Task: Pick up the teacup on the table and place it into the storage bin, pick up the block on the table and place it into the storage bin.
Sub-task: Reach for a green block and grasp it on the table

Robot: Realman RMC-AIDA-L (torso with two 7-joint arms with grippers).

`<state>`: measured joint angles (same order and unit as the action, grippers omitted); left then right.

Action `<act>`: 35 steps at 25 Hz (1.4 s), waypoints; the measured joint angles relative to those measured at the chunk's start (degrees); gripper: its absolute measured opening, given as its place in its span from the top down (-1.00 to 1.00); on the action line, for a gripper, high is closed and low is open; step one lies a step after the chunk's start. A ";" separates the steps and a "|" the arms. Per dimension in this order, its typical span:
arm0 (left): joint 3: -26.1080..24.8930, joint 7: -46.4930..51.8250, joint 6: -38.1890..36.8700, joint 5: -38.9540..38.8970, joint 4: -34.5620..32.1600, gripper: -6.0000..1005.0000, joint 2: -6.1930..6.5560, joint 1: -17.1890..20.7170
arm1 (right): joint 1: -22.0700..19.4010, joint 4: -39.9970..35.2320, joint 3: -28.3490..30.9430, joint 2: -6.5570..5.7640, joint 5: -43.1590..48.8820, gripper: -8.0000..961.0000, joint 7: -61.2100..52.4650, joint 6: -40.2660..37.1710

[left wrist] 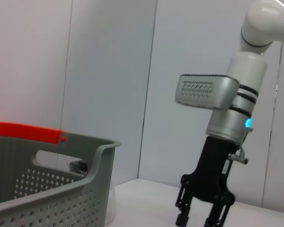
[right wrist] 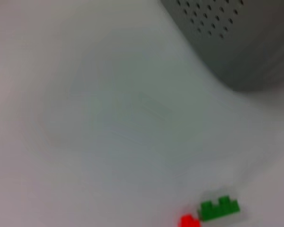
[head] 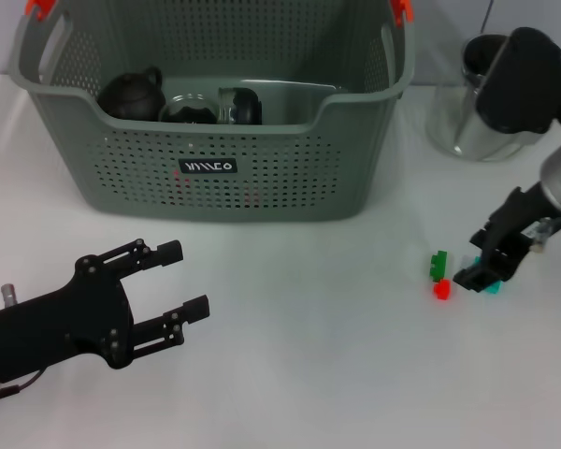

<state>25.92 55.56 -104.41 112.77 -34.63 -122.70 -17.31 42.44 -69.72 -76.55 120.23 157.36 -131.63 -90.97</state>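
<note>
The grey-green storage bin (head: 262,187) stands at the back centre, and its rim (left wrist: 80,142) also shows in the left wrist view. Inside it lie a black round pot (head: 131,94) and two dark glass vessels (head: 189,108); I cannot tell whether one is the teacup. On the table to the right sit a green block (head: 438,263) (right wrist: 219,208), a red block (head: 441,290) (right wrist: 188,221) and a teal block (head: 492,287). My right gripper (head: 481,276) (left wrist: 199,220) is low over the teal block, fingers apart. My left gripper (head: 182,281) hovers open at the front left, holding nothing.
A glass teapot (head: 467,122) with a black lid stands at the back right, partly hidden by my right arm. Bare white table lies between the bin and the two grippers.
</note>
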 joint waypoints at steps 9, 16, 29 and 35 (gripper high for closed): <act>0.00 -0.07 0.00 0.00 0.00 -0.46 0.01 -0.01 | 2.30 8.45 -3.63 0.02 -0.18 -0.28 -0.82 9.05; 0.00 -0.11 0.00 0.00 0.00 -0.46 0.01 -0.01 | 2.52 11.37 -6.28 0.18 -0.41 -0.28 -1.80 14.47; 0.00 -0.11 0.00 -0.01 0.00 -0.46 0.01 -0.01 | 2.72 13.83 -9.55 0.18 -0.09 -0.28 -2.22 18.01; 0.01 -0.11 0.00 -0.01 0.00 -0.46 0.01 -0.01 | 3.37 15.93 -10.15 0.18 0.05 -0.28 -2.23 18.38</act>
<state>25.93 55.46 -104.41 112.76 -34.63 -122.69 -17.31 45.81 -53.79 -86.70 120.41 157.41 -133.86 -72.59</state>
